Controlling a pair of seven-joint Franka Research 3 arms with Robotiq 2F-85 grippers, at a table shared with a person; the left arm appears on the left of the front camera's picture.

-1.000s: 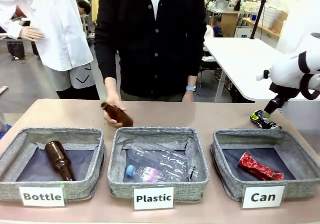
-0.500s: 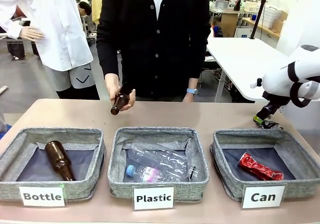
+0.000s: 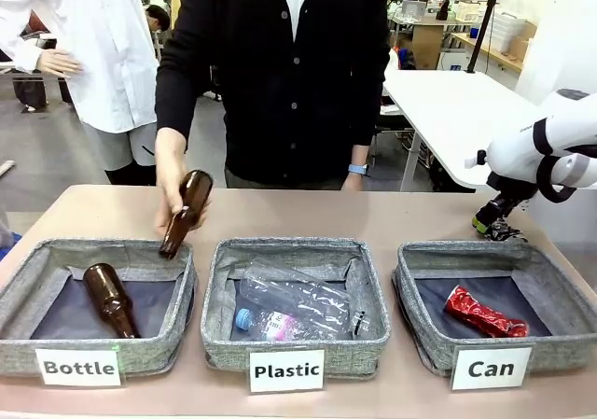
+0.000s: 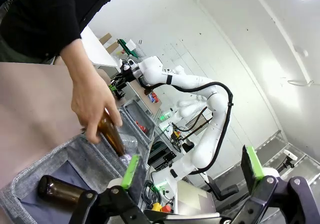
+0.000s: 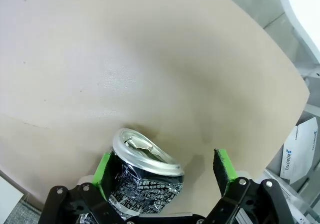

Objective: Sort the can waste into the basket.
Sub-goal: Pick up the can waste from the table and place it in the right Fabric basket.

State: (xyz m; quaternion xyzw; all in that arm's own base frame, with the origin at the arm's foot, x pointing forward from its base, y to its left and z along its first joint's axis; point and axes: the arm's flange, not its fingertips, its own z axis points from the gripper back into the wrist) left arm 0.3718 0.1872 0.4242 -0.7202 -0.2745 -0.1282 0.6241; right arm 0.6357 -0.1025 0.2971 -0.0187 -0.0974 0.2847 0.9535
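The worktop (image 3: 392,216) carries three grey fabric baskets along its near edge, sorted by label, so each kind of waste has its own bin. The basket (image 3: 494,305) marked "Can" sits at about four o'clock in the front view, and a crushed red can (image 3: 483,312) already lies on its dark lining. At nine o'clock a person's hand (image 3: 175,204) tips a brown bottle (image 3: 185,214) neck-down over the rim of the "Bottle" basket (image 3: 93,305), apparently to drop it beside the bottle already inside.

The right pincer (image 5: 165,169) hangs at about three o'clock, just behind the "Can" basket, its green pads spread wide to either side of the dark can (image 5: 142,176), which rests on the worktop between them, not yet pinched (one pad looks very close to its side). That straddle suits a grasp across the can's body. The can is dented, its silver top buckled, its dark wall covered in white print.

The left pincer (image 4: 192,166) is also spread, holding nothing.
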